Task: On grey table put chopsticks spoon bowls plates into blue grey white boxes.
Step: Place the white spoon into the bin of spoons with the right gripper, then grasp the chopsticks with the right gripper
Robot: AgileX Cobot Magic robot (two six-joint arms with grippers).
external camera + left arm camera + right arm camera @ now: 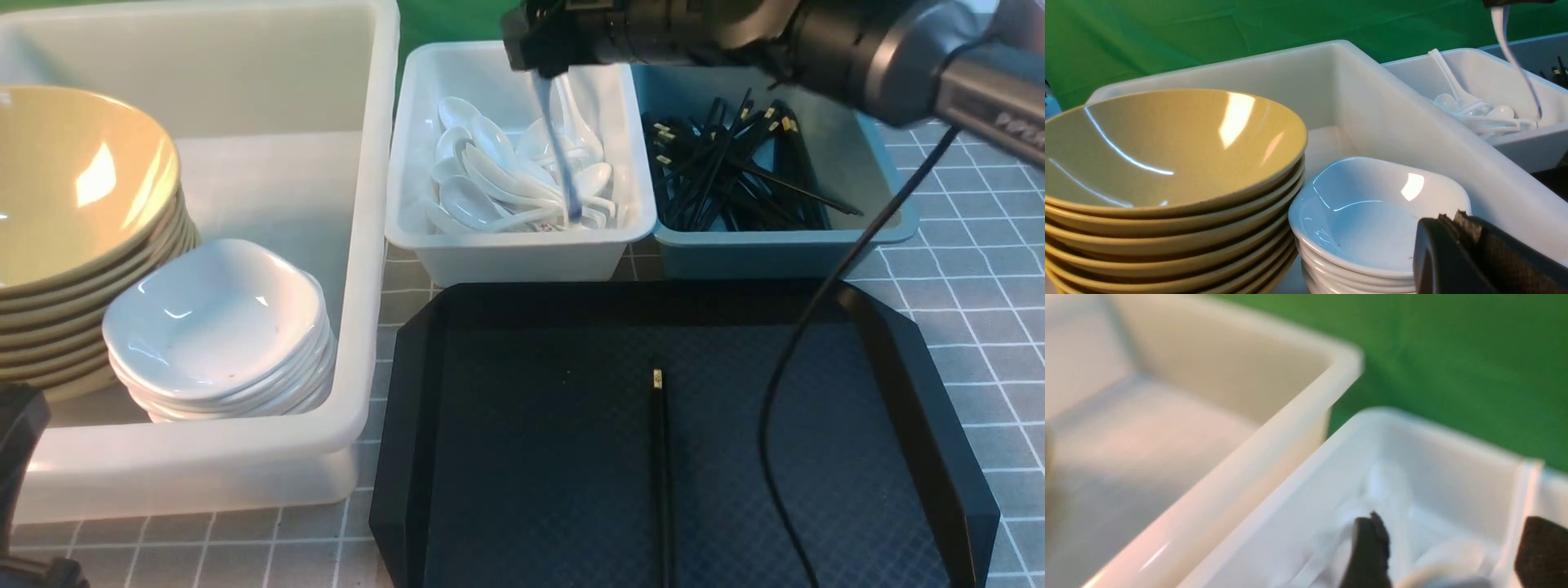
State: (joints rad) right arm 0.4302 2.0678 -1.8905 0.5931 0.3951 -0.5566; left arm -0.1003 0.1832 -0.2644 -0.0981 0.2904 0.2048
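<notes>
My right gripper (pixel 543 69) hangs over the small white bin (pixel 522 253), its jaws wide apart (pixel 1453 531). A white spoon with a blue handle tip (pixel 559 155) shows as a blurred streak below it, over the pile of spoons (pixel 490 184) in that bin, touching neither finger. My left gripper (pixel 1453 218) is shut on nothing beside the stacked white plates (pixel 1372 216) and tan bowls (pixel 1167 155) in the big off-white tub (pixel 359 245). Black chopsticks (pixel 735 171) fill the blue-grey bin (pixel 775 253). One chopstick (pixel 660 457) lies on the black tray.
The black tray (pixel 898 392) sits at the front on the grey table (pixel 980 269), with the two small bins right behind it. My right arm's cable (pixel 784 367) hangs across the tray. A green backdrop stands behind the boxes.
</notes>
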